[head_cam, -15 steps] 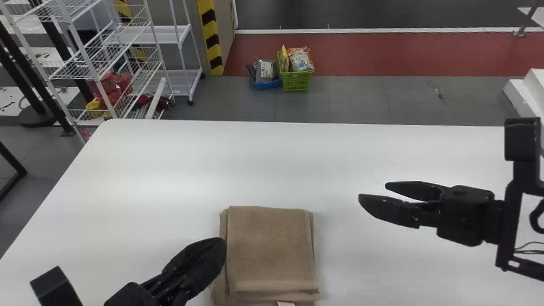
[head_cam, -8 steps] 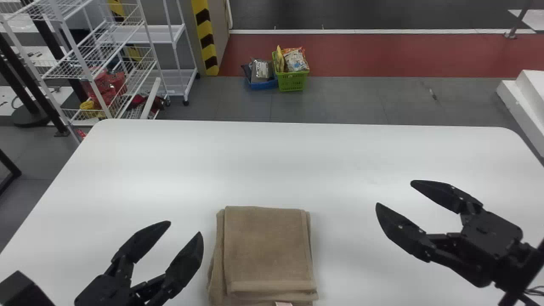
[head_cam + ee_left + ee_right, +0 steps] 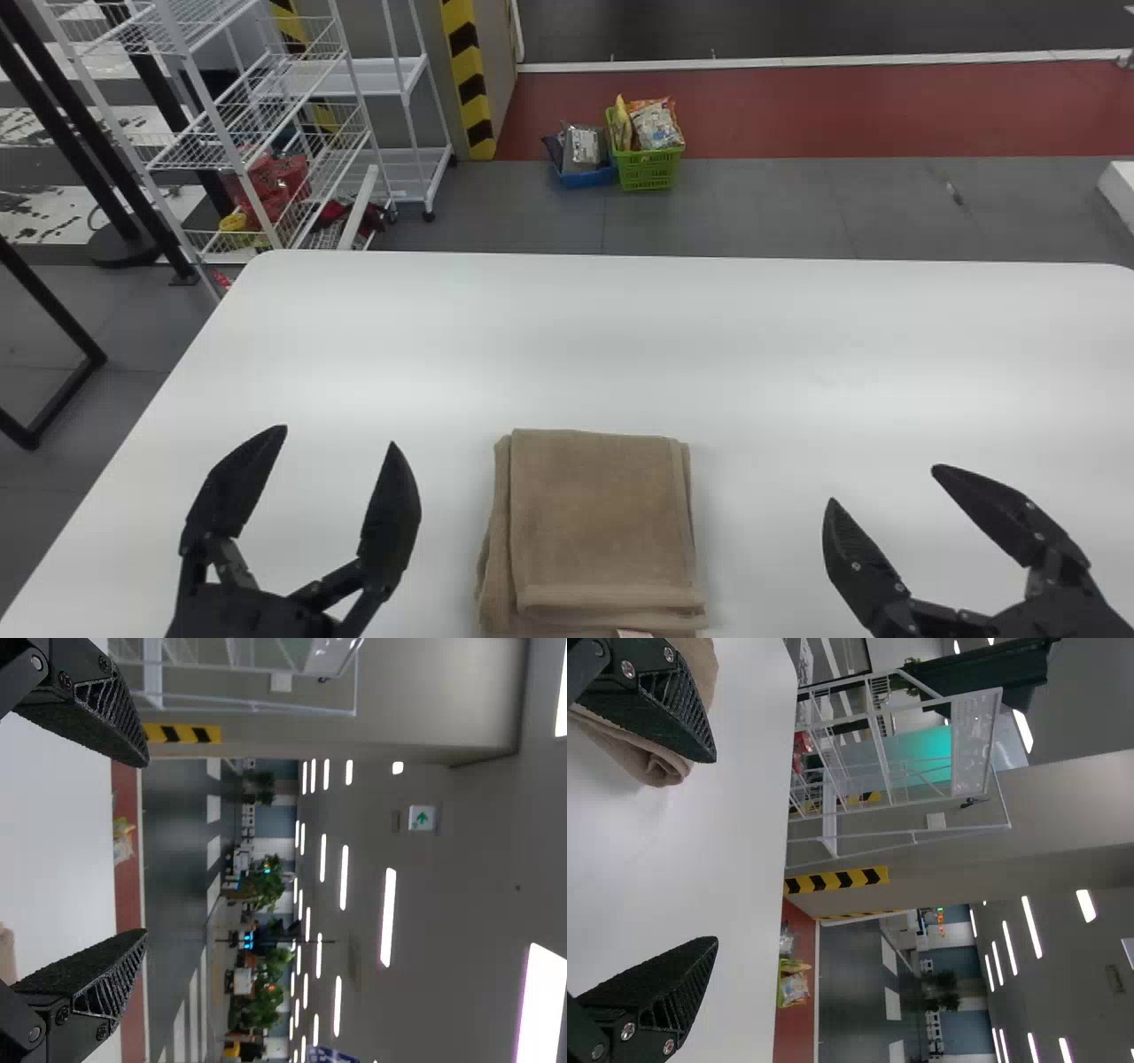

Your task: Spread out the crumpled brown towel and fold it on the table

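Note:
The brown towel (image 3: 602,523) lies folded into a layered rectangle at the table's near side, a small white tag at its lower edge. To its left my left gripper (image 3: 340,436) is open, pointing away with nothing between its fingers. On the towel's right, apart from it, my right gripper (image 3: 884,484) stands open and empty. In the left wrist view the left gripper (image 3: 147,849) is spread wide, with a bit of towel (image 3: 7,953) at the edge. In the right wrist view, the towel (image 3: 651,757) is partly behind one finger of the right gripper (image 3: 717,850).
The white table (image 3: 673,346) extends beyond the towel and both grippers. Past its far edge, a green basket (image 3: 647,168) and a blue one (image 3: 586,177) stand on the floor. White wire shelves (image 3: 266,133) are at the back left.
My left gripper has opened and moved left, away from the towel. The right gripper has swung toward the near edge and spread wider. The head view has shifted slightly; the towel keeps its folded shape.

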